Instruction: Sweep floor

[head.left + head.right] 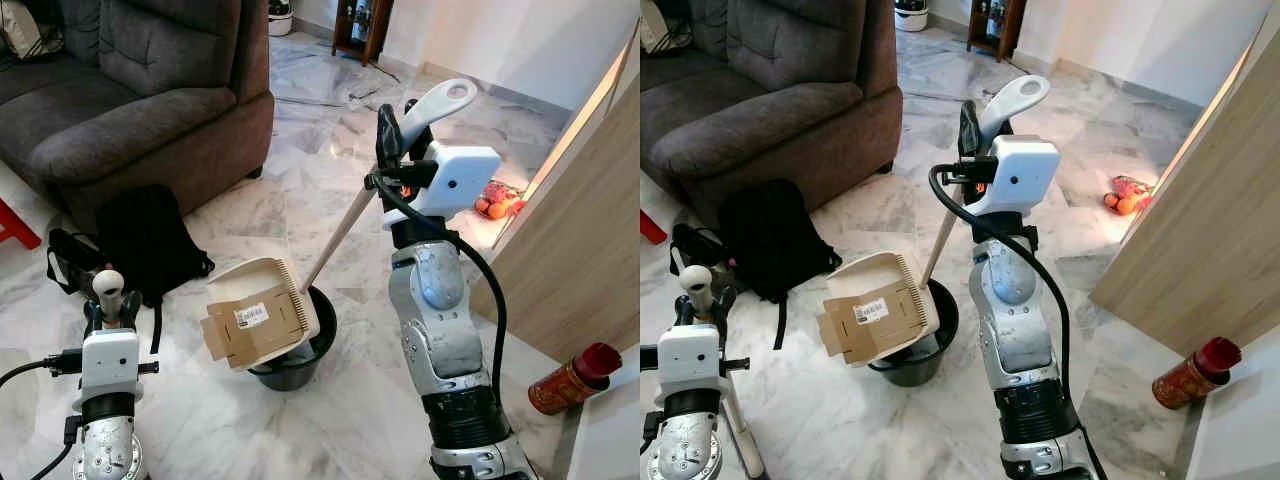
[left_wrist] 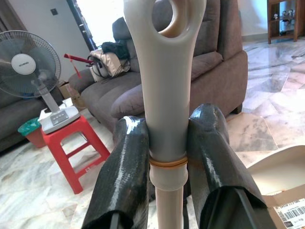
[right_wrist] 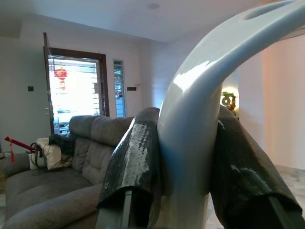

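My right gripper point(image 1: 398, 128) is raised at chest height and shut on the white looped handle point(image 1: 441, 100) of a long-handled dustpan. Its pole slants down to the cream pan point(image 1: 262, 300), which is tipped over a black bucket point(image 1: 303, 366) on the marble floor. A flattened cardboard piece point(image 1: 248, 327) lies in the pan's mouth. At the lower left, my left gripper point(image 1: 110, 306) is shut on a cream broom handle point(image 2: 164, 95) with a hole at its top. Black fingers point(image 2: 125, 171) press it from both sides. The broom head is hidden.
A grey sofa point(image 1: 130, 90) stands at the back left with a black backpack point(image 1: 145, 240) on the floor before it. A wooden panel point(image 1: 585, 230) runs along the right, with a red canister point(image 1: 572, 380) at its foot. Oranges point(image 1: 497, 205) lie farther back. A red stool point(image 2: 71, 148) stands near a fan point(image 2: 28, 62).
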Motion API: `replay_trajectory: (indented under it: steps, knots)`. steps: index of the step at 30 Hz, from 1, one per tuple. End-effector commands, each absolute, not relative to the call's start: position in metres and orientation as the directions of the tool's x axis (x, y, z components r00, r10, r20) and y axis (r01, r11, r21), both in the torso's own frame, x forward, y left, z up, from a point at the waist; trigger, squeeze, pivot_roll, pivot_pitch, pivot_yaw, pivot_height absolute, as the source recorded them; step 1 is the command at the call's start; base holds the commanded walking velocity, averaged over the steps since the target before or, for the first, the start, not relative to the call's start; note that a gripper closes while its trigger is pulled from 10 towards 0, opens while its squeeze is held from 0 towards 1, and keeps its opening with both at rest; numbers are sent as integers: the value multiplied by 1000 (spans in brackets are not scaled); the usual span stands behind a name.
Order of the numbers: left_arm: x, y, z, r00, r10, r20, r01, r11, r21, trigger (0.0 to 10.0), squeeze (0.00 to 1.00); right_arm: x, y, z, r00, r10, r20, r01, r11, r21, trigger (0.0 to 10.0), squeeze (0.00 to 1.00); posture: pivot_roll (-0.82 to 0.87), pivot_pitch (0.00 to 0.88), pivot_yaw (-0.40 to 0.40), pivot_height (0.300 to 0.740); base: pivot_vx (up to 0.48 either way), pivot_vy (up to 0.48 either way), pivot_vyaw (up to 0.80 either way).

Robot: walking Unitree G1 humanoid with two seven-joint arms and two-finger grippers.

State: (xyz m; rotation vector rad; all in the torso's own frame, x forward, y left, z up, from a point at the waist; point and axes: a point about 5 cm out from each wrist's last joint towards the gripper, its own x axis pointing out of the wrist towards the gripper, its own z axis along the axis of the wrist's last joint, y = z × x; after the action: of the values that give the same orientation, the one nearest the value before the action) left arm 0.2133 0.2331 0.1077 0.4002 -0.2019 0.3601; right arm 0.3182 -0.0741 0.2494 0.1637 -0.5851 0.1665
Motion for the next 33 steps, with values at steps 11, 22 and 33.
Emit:
replay_trajectory:
  steps: [11,22,33]
  knots:
    - [214,229,113,914,278,295,-373,860,347,10000,0,299,-72,283,677,107,728,-190,981,32,10000,0,185,83,-114,740,0,0,0]
    - [214,229,114,915,273,296,-370,861,350,10000,0,285,-58,283,597,207,775,-188,975,-116,10000,0,186,87,-113,740,0,0,0]
    - [214,227,114,917,267,297,-365,862,352,10000,0,276,-47,279,557,269,785,-189,962,-196,10000,0,183,90,-113,740,0,0,0]
